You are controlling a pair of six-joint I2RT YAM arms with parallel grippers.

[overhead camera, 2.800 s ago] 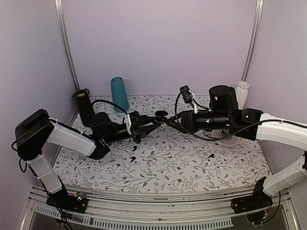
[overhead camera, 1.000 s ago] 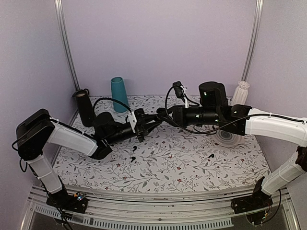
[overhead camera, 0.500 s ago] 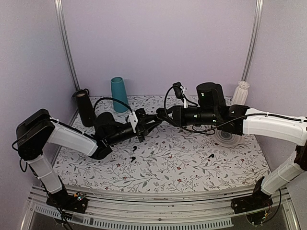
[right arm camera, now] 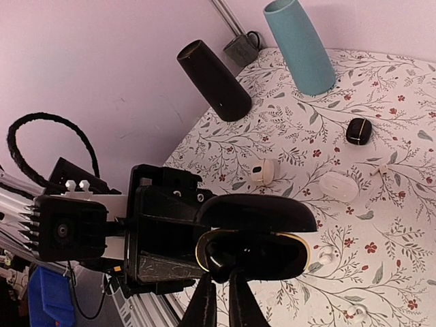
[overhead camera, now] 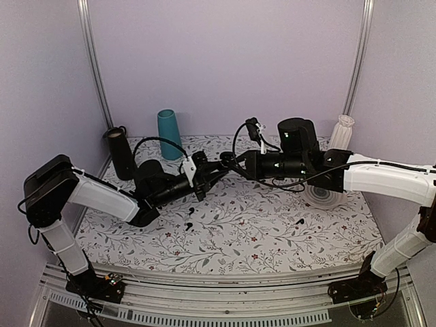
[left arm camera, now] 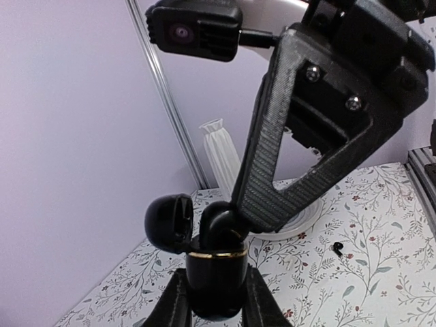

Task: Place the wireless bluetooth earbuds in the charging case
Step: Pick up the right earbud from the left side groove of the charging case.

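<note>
The charging case (left arm camera: 216, 283), glossy black with a gold rim, is held upright in mid-air between my left gripper's (left arm camera: 216, 303) fingers, its lid (left arm camera: 169, 223) swung open to the left. My right gripper (right arm camera: 221, 281) is shut on a black earbud (right arm camera: 228, 255) whose head sits in the left end of the case's opening (right arm camera: 272, 253). In the top view both grippers meet at the case (overhead camera: 225, 162) above the table's middle back. A second black earbud (overhead camera: 299, 221) lies on the table at the right; it also shows in the left wrist view (left arm camera: 336, 248).
Small dark pieces (overhead camera: 189, 211) lie on the floral table left of centre. A teal cup (overhead camera: 169, 134), a black cylinder (overhead camera: 121, 152), a white vase (overhead camera: 342, 131) and a white plate (overhead camera: 323, 196) stand around. A small black case (right arm camera: 358, 131), white cases (right arm camera: 338, 185) and white earbuds (right arm camera: 327, 255) lie below.
My right arm has moved left and closed its gripper at the open case held by my left gripper. Over the last half second both arms barely shifted.
</note>
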